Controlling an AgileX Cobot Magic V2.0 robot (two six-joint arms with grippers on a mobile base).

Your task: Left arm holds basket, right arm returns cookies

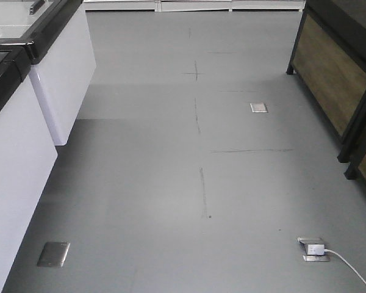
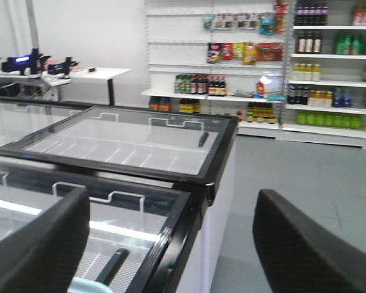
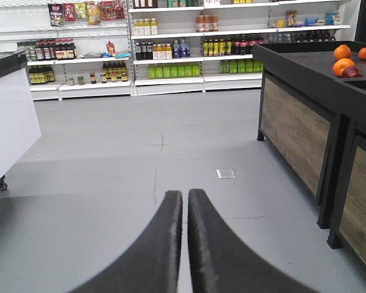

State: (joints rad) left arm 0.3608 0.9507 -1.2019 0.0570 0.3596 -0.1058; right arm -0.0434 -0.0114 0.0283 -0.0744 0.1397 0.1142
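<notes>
Your basket [image 2: 88, 287] may be the pale blue sliver at the bottom edge, beside your left end effector [image 2: 172, 196], fingers spread above a glass-lidded freezer [image 2: 140, 213]. Your right end effector [image 3: 185, 198] is pressed together, empty, over the floor [image 3: 110, 159].

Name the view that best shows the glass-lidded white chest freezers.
The left wrist view: the white chest freezers with black-framed glass lids fill its left half. The front-facing view shows only their white sides and black rims; the right wrist view, one white corner.
</notes>
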